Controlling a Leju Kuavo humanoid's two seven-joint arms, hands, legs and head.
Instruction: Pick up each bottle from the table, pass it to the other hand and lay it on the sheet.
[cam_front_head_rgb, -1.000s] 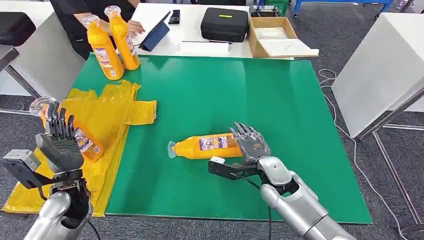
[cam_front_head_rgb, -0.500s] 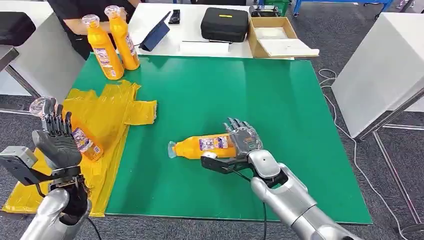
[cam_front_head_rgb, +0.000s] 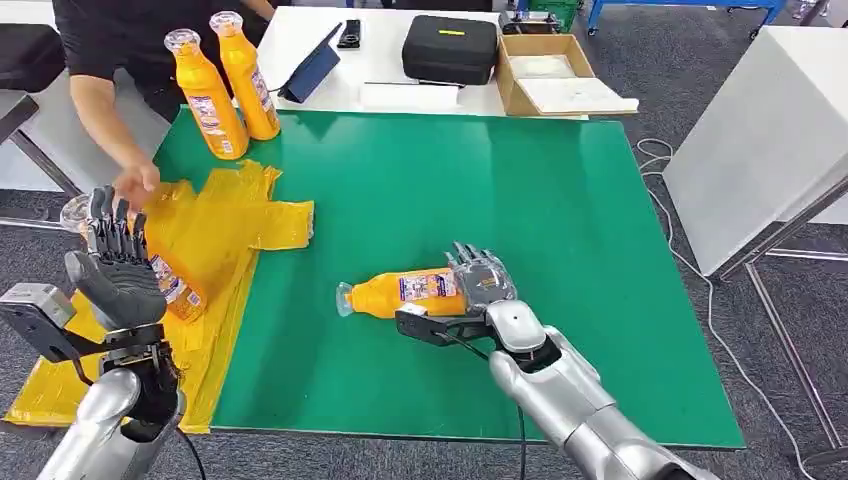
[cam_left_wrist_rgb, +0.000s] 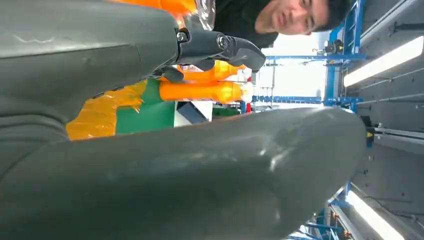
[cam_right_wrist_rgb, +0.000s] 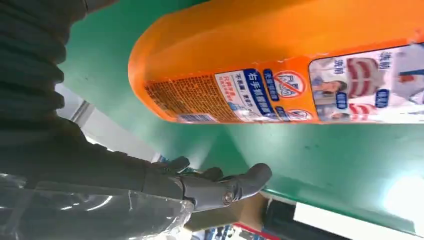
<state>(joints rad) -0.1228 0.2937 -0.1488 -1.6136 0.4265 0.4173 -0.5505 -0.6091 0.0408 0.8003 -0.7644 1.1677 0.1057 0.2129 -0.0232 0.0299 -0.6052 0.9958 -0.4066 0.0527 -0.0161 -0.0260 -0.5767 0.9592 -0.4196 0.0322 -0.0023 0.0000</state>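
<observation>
**Status: One Bottle Standing on Sheet, One Bottle Lying on Table**

Left hand (cam_front_head_rgb: 118, 282): raised at the near left corner of the green table (cam_front_head_rgb: 560, 250), fingers open and straight, empty, an orange bottle (cam_front_head_rgb: 172, 285) standing behind it, clear cap (cam_front_head_rgb: 76, 212) up. Bottle on the yellow sheet (cam_front_head_rgb: 225, 235), spread along the table's left edge and hanging past it. In the left wrist view, thick grey thumb (cam_left_wrist_rgb: 200, 175) across most of the frame, darker fingers (cam_left_wrist_rgb: 220, 47) stretched out beside the bottle's orange body.

Right hand (cam_front_head_rgb: 480, 283): set over the base end of a second orange bottle (cam_front_head_rgb: 400, 293), lying on its side near the middle of the table toward the near edge, cap end pointed toward the sheet. Fingers draped over the far side of the base; firm grip or loose contact could not be told. In the right wrist view, label (cam_right_wrist_rgb: 300, 90) and orange body seen just above the green surface, one dark finger (cam_right_wrist_rgb: 235, 185) apart from the bottle.

Two upright bottles (cam_front_head_rgb: 228, 85) stood side by side at the far left corner of the table, just beyond the sheet.

Person's hand (cam_front_head_rgb: 135, 183) reached in over the sheet at the left edge, close to the cap of the bottle standing there; contact could not be told.

Beyond the far edge, on a white table (cam_front_head_rgb: 300, 30): black case (cam_front_head_rgb: 448, 47), cardboard box (cam_front_head_rgb: 545, 75), dark tablet (cam_front_head_rgb: 312, 66).
</observation>
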